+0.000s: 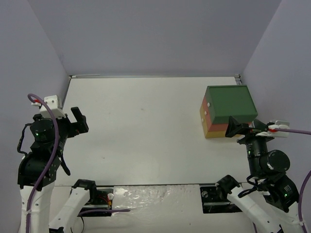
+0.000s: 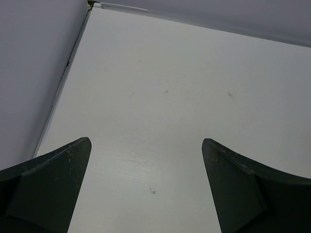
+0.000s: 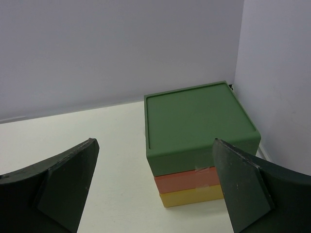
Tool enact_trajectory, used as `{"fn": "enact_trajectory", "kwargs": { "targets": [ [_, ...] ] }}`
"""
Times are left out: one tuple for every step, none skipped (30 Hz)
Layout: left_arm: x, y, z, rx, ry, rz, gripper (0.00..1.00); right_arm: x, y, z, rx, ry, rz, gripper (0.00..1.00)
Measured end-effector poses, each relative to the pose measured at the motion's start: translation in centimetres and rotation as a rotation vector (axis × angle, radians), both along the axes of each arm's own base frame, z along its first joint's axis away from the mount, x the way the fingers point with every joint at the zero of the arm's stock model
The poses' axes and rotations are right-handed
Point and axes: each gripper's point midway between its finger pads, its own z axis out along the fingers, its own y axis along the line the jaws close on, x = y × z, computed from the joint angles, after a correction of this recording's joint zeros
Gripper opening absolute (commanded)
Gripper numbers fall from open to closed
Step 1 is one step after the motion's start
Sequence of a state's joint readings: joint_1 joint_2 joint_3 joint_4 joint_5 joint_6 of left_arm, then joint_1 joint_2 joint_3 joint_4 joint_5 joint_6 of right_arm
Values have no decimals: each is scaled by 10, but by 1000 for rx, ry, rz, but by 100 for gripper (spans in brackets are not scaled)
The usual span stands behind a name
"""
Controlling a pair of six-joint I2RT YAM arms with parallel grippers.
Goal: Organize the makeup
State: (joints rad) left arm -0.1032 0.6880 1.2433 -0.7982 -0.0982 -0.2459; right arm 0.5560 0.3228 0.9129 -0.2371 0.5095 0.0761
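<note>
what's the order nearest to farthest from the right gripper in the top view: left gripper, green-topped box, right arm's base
1. green-topped box, just beyond the right gripper, far right.
2. right arm's base, near edge, right of centre.
3. left gripper, far over on the left side.

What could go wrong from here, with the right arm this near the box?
The open right gripper hangs close to the green-topped box; an advance may shove it or shift its layers. The box stands near the right wall, leaving cramped room. No makeup shows in any view, so a grasp now would be blind.
</note>
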Motion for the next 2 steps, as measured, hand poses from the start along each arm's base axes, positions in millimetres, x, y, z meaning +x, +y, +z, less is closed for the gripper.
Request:
{"fn": "enact_trajectory", "kwargs": {
  "targets": [
    [0,0,0,0,0,0,97,0,0,0,1,-1,0,100],
    [0,0,0,0,1,0,97,-1,0,0,1,-2,0,100]
  ]
}}
